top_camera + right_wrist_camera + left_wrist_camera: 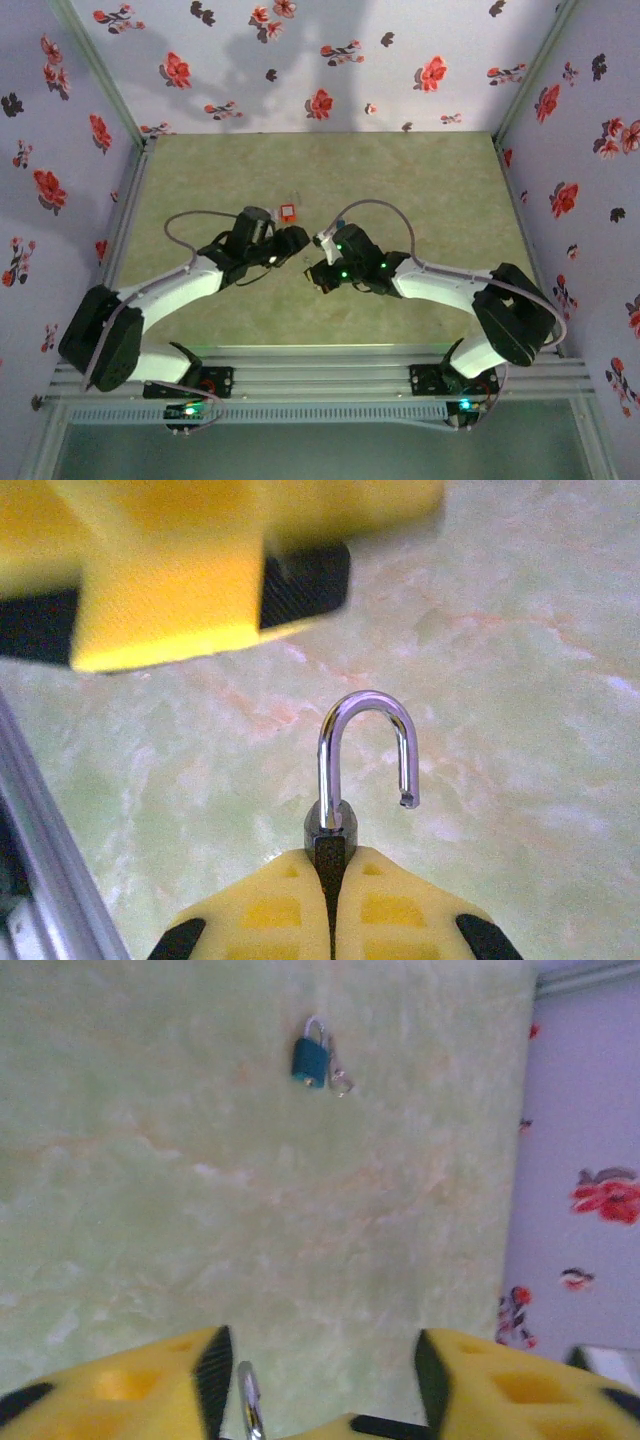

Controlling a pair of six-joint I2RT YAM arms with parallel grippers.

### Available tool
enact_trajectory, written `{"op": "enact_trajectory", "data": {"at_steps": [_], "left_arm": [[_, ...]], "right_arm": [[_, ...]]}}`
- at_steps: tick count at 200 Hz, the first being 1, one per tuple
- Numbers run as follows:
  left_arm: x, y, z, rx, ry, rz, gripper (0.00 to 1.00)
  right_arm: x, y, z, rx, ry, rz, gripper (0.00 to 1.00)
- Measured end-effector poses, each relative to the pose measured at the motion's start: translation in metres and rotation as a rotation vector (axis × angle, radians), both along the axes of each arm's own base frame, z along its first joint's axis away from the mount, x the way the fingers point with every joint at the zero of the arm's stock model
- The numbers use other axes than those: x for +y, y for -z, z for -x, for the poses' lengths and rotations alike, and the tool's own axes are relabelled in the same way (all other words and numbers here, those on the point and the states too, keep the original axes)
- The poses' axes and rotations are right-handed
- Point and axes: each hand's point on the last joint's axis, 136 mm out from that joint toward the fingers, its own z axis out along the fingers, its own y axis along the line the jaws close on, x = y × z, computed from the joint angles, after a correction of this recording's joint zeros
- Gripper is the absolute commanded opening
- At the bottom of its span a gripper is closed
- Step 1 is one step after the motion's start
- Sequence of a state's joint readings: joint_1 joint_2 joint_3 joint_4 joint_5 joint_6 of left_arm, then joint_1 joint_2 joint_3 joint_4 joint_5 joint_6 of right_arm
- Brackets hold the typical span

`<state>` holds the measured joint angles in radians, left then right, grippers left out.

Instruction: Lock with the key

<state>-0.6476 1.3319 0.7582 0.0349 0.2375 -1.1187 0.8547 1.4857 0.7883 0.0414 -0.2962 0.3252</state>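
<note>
My right gripper (330,865) is shut on a dark-bodied padlock (329,832). Its silvery shackle (365,745) stands open and points away from the fingers. The left gripper (318,1380) is open with its yellow fingers wide apart, and the tip of that shackle (250,1400) shows just inside the left finger. One yellow finger (170,600) of the left gripper hangs above and beyond the shackle. In the top view the two grippers, left (298,243) and right (316,272), meet at the table's middle. The black-headed key is hidden.
A small red padlock (288,212) lies on the green mat just beyond the grippers. A teal padlock (310,1058) with a small silvery piece (342,1082) beside it lies farther off. Flowered walls (580,150) close in the sides and back.
</note>
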Motion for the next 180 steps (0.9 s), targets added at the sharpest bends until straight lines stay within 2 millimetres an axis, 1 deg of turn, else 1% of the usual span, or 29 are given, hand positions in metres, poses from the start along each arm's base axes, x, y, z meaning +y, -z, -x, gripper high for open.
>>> {"op": "enact_trajectory", "data": {"at_steps": [19, 34, 70, 83, 101, 125, 161, 180], "left_arm": [[0.010, -0.014, -0.003, -0.050, -0.009, 0.011, 0.72], [0.017, -0.019, -0.001, -0.079, -0.011, 0.022, 0.76], [0.028, -0.011, 0.005, -0.121, 0.005, 0.063, 0.84], [0.030, -0.008, 0.008, -0.139, 0.012, 0.090, 0.85], [0.028, -0.011, 0.011, -0.177, 0.036, 0.135, 0.85], [0.020, -0.026, 0.015, -0.256, 0.081, 0.223, 0.85], [0.013, -0.050, 0.024, -0.352, 0.141, 0.348, 0.85], [0.011, -0.055, 0.030, -0.378, 0.165, 0.386, 0.84]], "right_arm": [[0.000, -0.006, 0.006, 0.028, -0.023, -0.041, 0.00], [0.001, -0.013, 0.012, 0.052, -0.046, -0.083, 0.00], [0.005, -0.039, 0.021, 0.100, -0.091, -0.217, 0.00], [0.005, -0.048, 0.022, 0.113, -0.101, -0.265, 0.00], [0.006, -0.058, 0.025, 0.132, -0.125, -0.312, 0.00], [0.009, -0.065, 0.030, 0.155, -0.158, -0.350, 0.00], [0.014, -0.065, 0.035, 0.196, -0.188, -0.373, 0.00], [0.014, -0.066, 0.037, 0.206, -0.197, -0.380, 0.00]]}}
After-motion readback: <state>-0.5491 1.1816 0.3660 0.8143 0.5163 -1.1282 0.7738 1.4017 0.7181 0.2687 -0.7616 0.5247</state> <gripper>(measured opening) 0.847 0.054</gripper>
